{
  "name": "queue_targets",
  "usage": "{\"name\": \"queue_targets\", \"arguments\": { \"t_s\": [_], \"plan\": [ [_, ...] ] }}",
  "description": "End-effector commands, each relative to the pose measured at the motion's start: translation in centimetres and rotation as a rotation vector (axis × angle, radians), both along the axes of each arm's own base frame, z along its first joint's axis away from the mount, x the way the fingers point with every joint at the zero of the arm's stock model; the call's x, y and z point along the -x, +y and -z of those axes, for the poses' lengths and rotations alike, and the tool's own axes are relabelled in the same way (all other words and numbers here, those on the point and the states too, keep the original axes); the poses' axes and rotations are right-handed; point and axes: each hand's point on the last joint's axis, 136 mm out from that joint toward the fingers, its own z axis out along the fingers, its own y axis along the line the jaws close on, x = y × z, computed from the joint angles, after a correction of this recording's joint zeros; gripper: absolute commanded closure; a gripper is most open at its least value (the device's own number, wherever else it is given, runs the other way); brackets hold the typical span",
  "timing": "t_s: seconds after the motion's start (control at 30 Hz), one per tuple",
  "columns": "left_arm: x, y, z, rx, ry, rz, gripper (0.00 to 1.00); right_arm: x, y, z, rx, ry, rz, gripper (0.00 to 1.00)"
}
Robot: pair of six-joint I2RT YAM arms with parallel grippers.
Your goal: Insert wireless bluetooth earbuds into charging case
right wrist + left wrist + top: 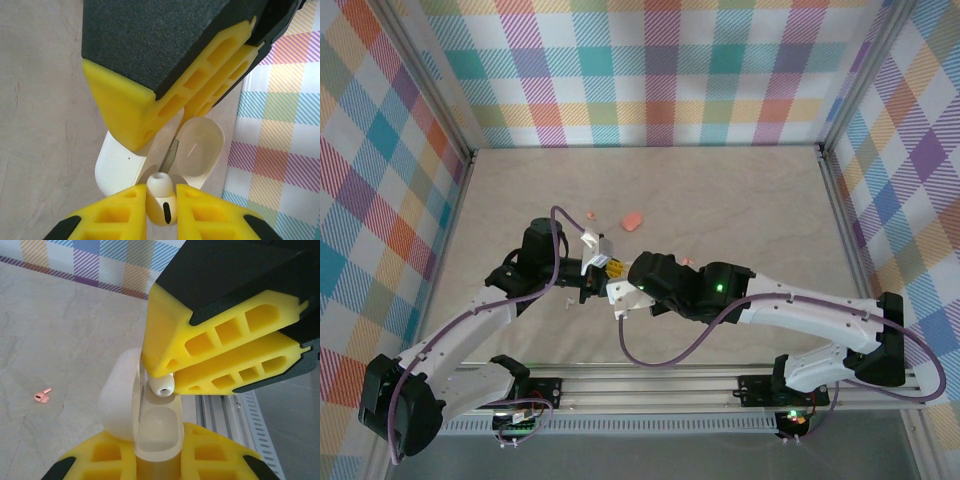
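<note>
My left gripper (157,456) is shut on the body of a white charging case (159,427), whose lid (117,397) stands open to the left. My right gripper (161,200) is shut on a white earbud (160,192) and holds it tip-first at the case's open mouth (150,172), touching its rim. From the left wrist the same earbud (161,386) shows just over the case's far socket. In the top view both grippers meet at mid-table (612,272). A salmon-pink earbud (42,396) lies on the table to the left.
A pink case (632,220) and a pink earbud (590,212) lie on the table behind the grippers. Another small pink piece (688,262) sits by the right wrist. A tiny white speck (567,300) lies near the left arm. The aluminium rail (650,385) runs along the near edge.
</note>
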Motion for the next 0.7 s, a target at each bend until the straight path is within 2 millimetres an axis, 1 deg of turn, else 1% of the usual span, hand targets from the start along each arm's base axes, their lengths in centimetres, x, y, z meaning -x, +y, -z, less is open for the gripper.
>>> {"name": "queue_targets", "arguments": {
  "t_s": [0.0, 0.23, 0.5, 0.67],
  "plan": [
    [0.0, -0.5, -2.7, 0.060, -0.101, 0.036, 1.00, 1.5, 0.6, 1.1, 0.014, 0.046, -0.064, 0.81],
    [0.1, -0.4, -2.8, 0.059, -0.102, 0.034, 1.00, 1.5, 0.7, 0.1, -0.022, 0.047, -0.052, 0.71],
    [0.3, -0.3, -2.9, 0.060, -0.108, 0.031, 1.00, 1.6, 0.6, -0.9, -0.060, 0.062, -0.030, 0.70],
    [0.3, -0.2, -3.0, 0.060, -0.111, 0.024, 1.00, 1.7, 0.2, -2.8, -0.131, 0.073, 0.000, 0.68]
  ]
}}
